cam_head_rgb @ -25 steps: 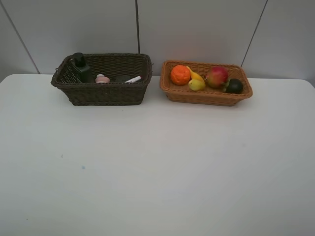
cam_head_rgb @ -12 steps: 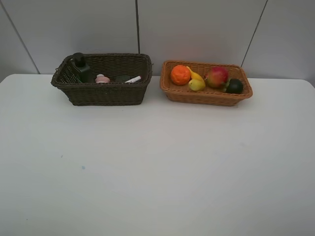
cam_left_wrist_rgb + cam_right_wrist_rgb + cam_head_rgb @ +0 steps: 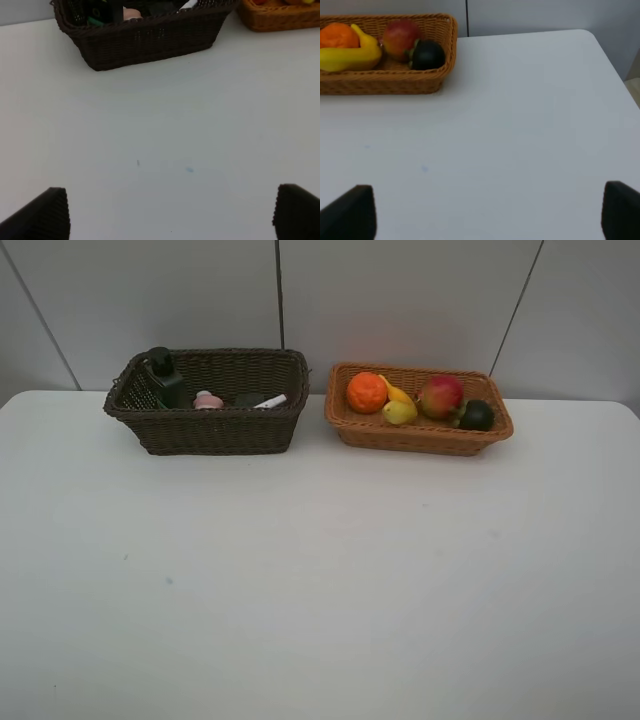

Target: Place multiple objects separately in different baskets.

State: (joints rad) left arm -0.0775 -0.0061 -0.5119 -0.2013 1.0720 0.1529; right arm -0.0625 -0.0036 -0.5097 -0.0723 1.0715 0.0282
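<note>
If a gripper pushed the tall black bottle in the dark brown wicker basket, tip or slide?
Probably tips. The tall black bottle stands upright and narrow in the left corner of the dark brown wicker basket, rising above the rim. The woven walls beside it would likely catch it on two sides. It looks rigid; its weight cannot be judged from here.

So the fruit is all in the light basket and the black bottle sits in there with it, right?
Not quite. The fruit is all in the light basket, but the black bottle stands in the dark basket, at its left end. The exterior high view shows it.
</note>
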